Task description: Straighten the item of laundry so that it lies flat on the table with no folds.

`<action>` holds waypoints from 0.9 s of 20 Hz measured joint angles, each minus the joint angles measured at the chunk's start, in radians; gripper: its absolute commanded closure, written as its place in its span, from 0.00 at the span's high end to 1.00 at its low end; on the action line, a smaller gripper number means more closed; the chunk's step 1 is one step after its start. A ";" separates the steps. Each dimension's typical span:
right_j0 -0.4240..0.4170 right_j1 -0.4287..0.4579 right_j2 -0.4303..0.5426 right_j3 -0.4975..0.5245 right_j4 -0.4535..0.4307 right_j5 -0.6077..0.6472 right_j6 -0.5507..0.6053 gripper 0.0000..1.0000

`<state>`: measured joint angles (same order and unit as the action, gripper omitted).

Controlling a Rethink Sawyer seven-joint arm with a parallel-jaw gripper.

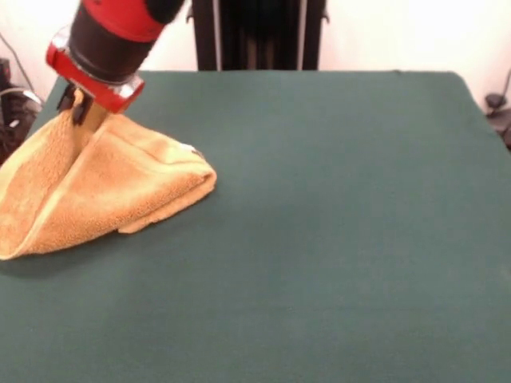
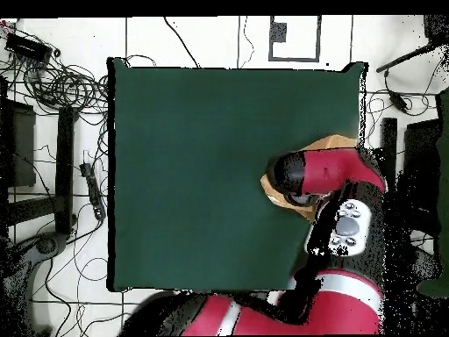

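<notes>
The golden-orange towel [image 1: 104, 187] is bunched in folds at the left of the green table [image 1: 319, 223], pulled up into a peak. My gripper [image 1: 80, 108] sits at that peak, shut on the towel's raised part, with the red and black wrist above it. A small white tag [image 1: 190, 148] shows at the towel's right fold. Seen from overhead, the arm hides most of the towel [image 2: 329, 142]; only its edges show near the table's [image 2: 193, 175] right side, and the gripper's fingers are hidden there.
The towel's left part hangs near or over the table's left edge in the front view. Cables [image 2: 53, 83] and stands lie on the floor around the table. The black pedestal [image 1: 255, 32] stands at the far side.
</notes>
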<state>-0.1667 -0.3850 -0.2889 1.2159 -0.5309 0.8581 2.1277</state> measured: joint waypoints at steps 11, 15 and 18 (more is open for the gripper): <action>0.192 0.065 -0.132 -0.113 -0.030 0.187 0.000 0.00; 0.214 0.093 -0.164 -0.152 -0.030 0.245 0.000 0.00; 0.226 0.119 -0.188 -0.182 -0.029 0.298 0.000 0.00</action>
<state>0.0593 -0.2658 -0.4771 1.0335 -0.5603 1.1558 2.1277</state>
